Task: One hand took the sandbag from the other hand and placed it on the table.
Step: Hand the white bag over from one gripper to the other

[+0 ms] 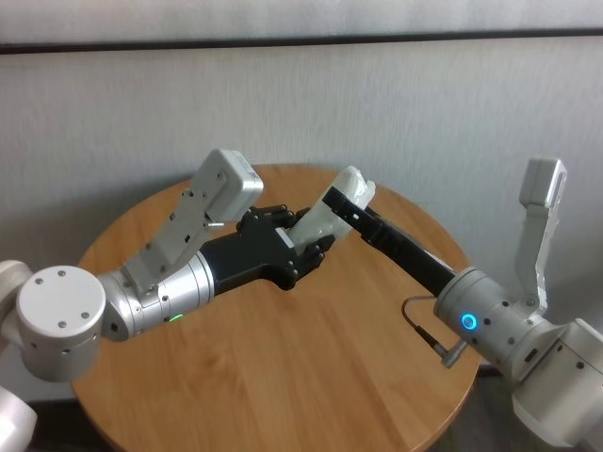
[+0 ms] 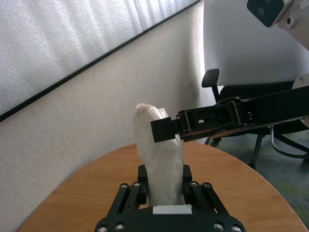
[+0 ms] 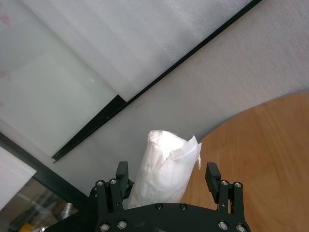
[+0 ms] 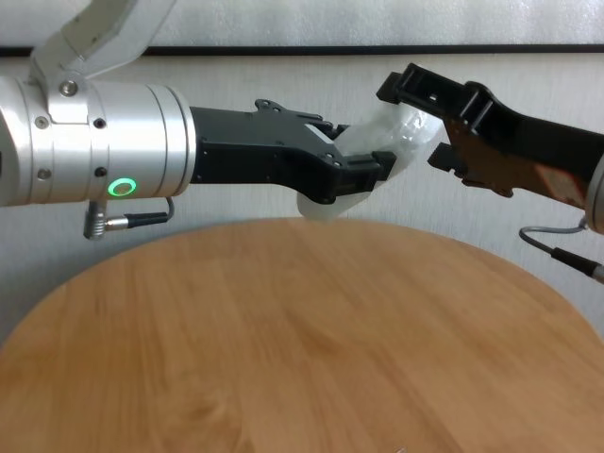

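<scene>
My left gripper (image 1: 306,247), on the wrist with the green ring light, is shut on the lower part of the white sandbag (image 1: 325,221) and holds it tilted up above the round wooden table (image 1: 283,377). My right gripper (image 1: 353,188), on the wrist with the blue ring light, is open, its fingers straddling the bag's upper end. In the right wrist view the sandbag (image 3: 164,169) stands between the two spread fingers (image 3: 212,175). In the left wrist view one right finger (image 2: 166,130) crosses in front of the bag (image 2: 161,164). The chest view shows the bag (image 4: 392,142) well above the tabletop (image 4: 283,330).
A pale wall with a dark strip runs behind the table. A black office chair (image 2: 212,79) stands beyond the table's right side. The table's rim curves close to both arms' bases.
</scene>
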`<state>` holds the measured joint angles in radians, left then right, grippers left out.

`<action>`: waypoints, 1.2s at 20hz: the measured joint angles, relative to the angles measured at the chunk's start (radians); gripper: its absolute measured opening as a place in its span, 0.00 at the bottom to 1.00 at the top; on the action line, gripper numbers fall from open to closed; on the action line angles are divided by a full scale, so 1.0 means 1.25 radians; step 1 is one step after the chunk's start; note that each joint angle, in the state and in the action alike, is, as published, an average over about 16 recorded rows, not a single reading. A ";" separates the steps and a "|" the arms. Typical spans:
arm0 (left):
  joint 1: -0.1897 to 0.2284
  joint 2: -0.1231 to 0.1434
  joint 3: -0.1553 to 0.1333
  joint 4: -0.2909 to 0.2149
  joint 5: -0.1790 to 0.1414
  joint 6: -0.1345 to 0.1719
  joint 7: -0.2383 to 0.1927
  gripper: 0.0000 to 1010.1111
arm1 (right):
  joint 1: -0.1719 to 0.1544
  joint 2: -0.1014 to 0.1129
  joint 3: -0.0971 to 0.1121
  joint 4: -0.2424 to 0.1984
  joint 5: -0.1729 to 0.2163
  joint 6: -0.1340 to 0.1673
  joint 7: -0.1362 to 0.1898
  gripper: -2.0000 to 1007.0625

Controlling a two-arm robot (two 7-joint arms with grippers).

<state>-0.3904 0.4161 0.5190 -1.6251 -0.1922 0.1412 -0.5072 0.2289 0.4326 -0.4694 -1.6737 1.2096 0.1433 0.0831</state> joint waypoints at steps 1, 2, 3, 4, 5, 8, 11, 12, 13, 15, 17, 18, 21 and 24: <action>0.000 0.000 0.000 0.000 0.000 0.000 0.000 0.42 | 0.002 0.000 -0.002 0.002 0.001 0.000 -0.001 1.00; 0.000 0.000 0.000 0.000 0.000 0.000 0.000 0.42 | 0.004 0.000 -0.004 0.004 0.002 -0.001 -0.001 1.00; 0.000 0.000 0.000 0.000 0.000 0.000 0.000 0.42 | 0.007 -0.001 -0.007 0.007 0.003 -0.001 -0.002 1.00; 0.000 0.000 0.000 0.000 0.000 0.000 0.000 0.42 | 0.009 -0.001 -0.009 0.009 0.003 -0.001 -0.003 1.00; 0.000 0.000 0.000 0.000 0.000 0.000 0.000 0.42 | 0.011 -0.002 -0.011 0.011 0.004 -0.002 -0.003 1.00; 0.000 0.000 0.000 0.000 0.000 0.000 0.000 0.42 | 0.018 -0.003 -0.016 0.017 0.006 -0.003 -0.004 1.00; 0.000 0.000 0.000 0.000 0.000 0.000 0.000 0.42 | 0.024 -0.005 -0.021 0.024 0.007 -0.004 -0.006 1.00; 0.000 0.000 0.000 0.000 0.000 0.000 0.000 0.42 | 0.026 -0.006 -0.023 0.026 0.007 -0.003 -0.006 1.00; 0.000 0.000 0.000 0.000 0.000 0.000 0.000 0.42 | 0.028 -0.007 -0.024 0.028 0.007 -0.003 -0.007 1.00; 0.000 0.000 0.000 0.000 0.000 0.000 0.000 0.42 | 0.032 -0.008 -0.027 0.033 0.007 -0.002 -0.008 1.00; 0.000 0.000 0.000 0.000 0.000 0.000 0.000 0.42 | 0.035 -0.009 -0.029 0.036 0.007 -0.001 -0.008 1.00; 0.000 0.000 0.000 0.000 0.000 0.000 0.000 0.42 | 0.036 -0.010 -0.030 0.037 0.007 -0.001 -0.009 1.00; 0.000 0.000 0.000 0.000 0.000 0.000 0.000 0.42 | 0.040 -0.011 -0.032 0.041 0.007 0.000 -0.010 1.00; 0.000 0.000 0.000 0.000 0.000 0.000 0.000 0.42 | 0.041 -0.011 -0.033 0.043 0.006 0.001 -0.011 1.00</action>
<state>-0.3903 0.4161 0.5190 -1.6251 -0.1922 0.1412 -0.5072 0.2807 0.4187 -0.5110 -1.6206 1.2174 0.1450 0.0697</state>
